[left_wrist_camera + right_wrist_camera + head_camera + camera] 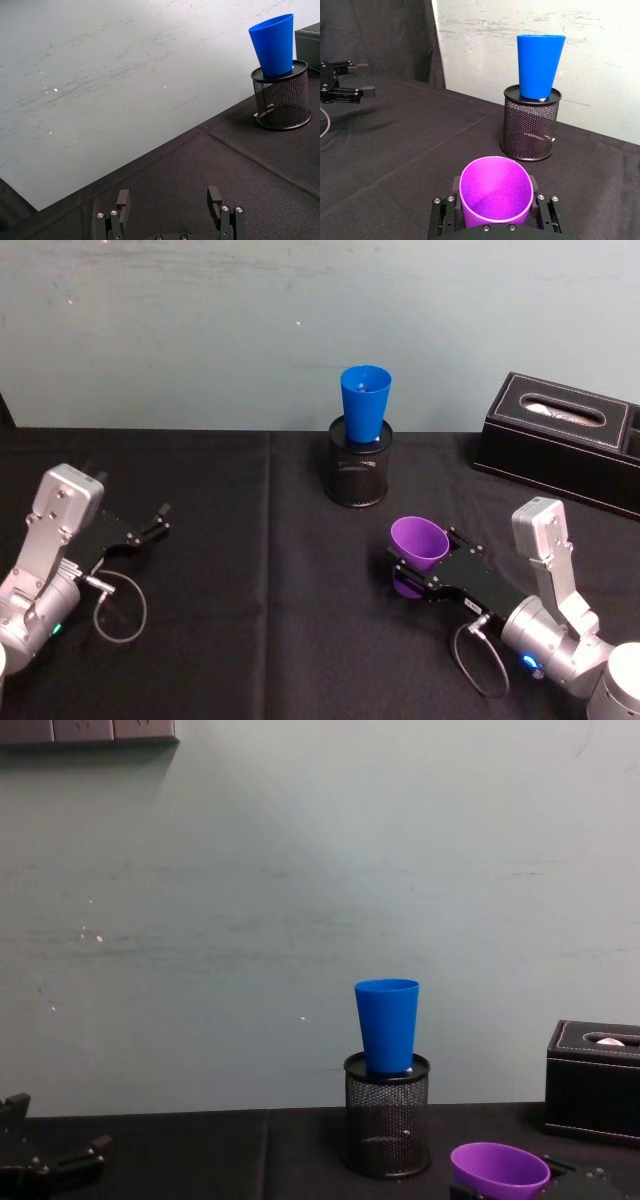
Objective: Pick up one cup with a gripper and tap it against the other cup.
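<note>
1. The right claw [428,562] is clamped on the purple cup [418,542], in front of the mesh holder [357,475], slightly to its right.
2. The blue cup [365,405] stands on the top of that holder.
3. The left claw [152,525], jaws apart, rests well left of the holder.
4. I think a hard tap could tip the blue cup, because it sits high and loose. The smooth purple cup could also slip.
5. I cannot tell whether the purple cup is lifted.

Between the purple cup [418,543], held in the right gripper [425,560], and the blue cup [365,405] the black cloth [290,580] lies bare. The blue cup stands on a mesh holder [357,478]; a black box [560,450] stands near, to the right.
</note>
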Controlling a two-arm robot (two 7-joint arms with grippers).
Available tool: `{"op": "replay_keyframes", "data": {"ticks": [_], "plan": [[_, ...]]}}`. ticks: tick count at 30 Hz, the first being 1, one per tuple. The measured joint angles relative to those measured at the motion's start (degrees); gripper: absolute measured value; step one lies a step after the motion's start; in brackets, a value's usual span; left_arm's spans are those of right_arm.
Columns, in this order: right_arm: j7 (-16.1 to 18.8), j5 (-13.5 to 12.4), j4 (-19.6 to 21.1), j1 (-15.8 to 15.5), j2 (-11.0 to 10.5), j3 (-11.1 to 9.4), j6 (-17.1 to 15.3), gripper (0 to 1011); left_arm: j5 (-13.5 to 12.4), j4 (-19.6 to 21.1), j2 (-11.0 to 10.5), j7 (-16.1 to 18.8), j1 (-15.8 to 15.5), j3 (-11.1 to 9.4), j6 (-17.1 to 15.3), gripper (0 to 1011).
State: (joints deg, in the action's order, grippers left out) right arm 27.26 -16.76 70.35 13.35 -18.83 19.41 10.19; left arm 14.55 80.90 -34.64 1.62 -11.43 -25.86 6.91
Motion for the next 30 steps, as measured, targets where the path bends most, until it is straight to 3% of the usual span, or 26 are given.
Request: {"op": "replay_keyframes", "data": {"ticks": [14, 30], "plan": [[0.0, 0.22, 0.96, 0.29, -0.19, 0.12, 0.15, 734, 0.0, 0.0, 0.0, 0.0, 0.0, 0.0, 0.0, 1011], [-0.53, -1.53, 6.69, -0.22, -1.28, -1.43, -1.11, 734, 0.0, 0.0, 0.0, 0.0, 0.0, 0.0, 0.0, 1011]]}}
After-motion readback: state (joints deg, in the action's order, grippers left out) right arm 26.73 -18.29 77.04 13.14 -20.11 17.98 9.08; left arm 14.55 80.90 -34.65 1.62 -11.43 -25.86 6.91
